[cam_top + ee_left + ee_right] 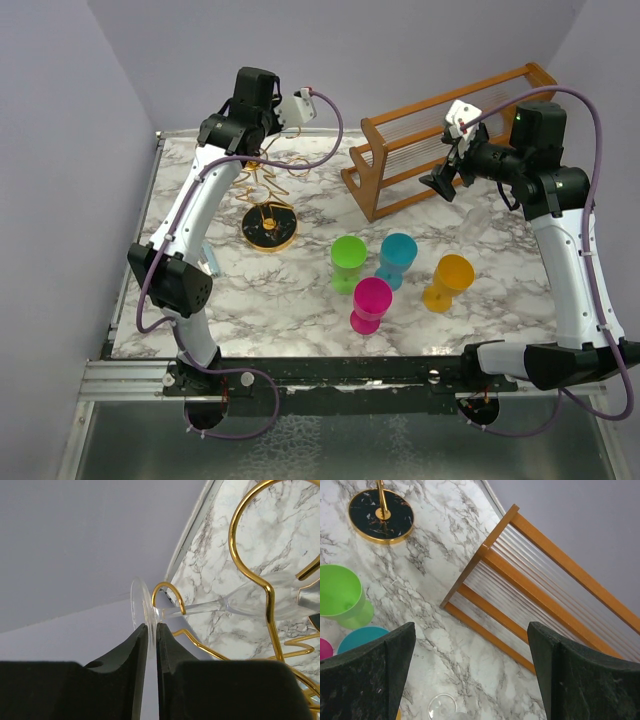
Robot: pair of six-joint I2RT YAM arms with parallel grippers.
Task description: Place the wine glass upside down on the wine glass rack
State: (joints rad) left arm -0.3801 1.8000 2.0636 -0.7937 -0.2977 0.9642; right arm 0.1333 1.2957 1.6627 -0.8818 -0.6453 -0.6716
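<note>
Glass is at the gold rack, far left of the table. Stem is threaded through a small wire loop, foot on the wall side of that loop, bowl on the other side behind the bigger loop, over the marble. Left gripper is at the foot: jaws nearly together with only a thin slit, and the foot's rim sits in that slit between the fingertips. Can't tell from the wrist view whether the pads are actually pressing on the rim or just bracketing it. From the top view the left arm is stretched over the gold rack and its wrist hides most of the wire top; the round dark base shows on the marble just below it, and the glass itself is hard to make out there. Right gripper is wide open with nothing between the jaws, hanging in the air at far right over the near end of the wooden rack, well apart from the gold rack. Four plastic cups sit in a cluster mid-table, right of the gold rack's base: green cup and blue cup side by side, pink cup just nearer than those two, orange cup off to the right. No cup touches either rack.
</note>
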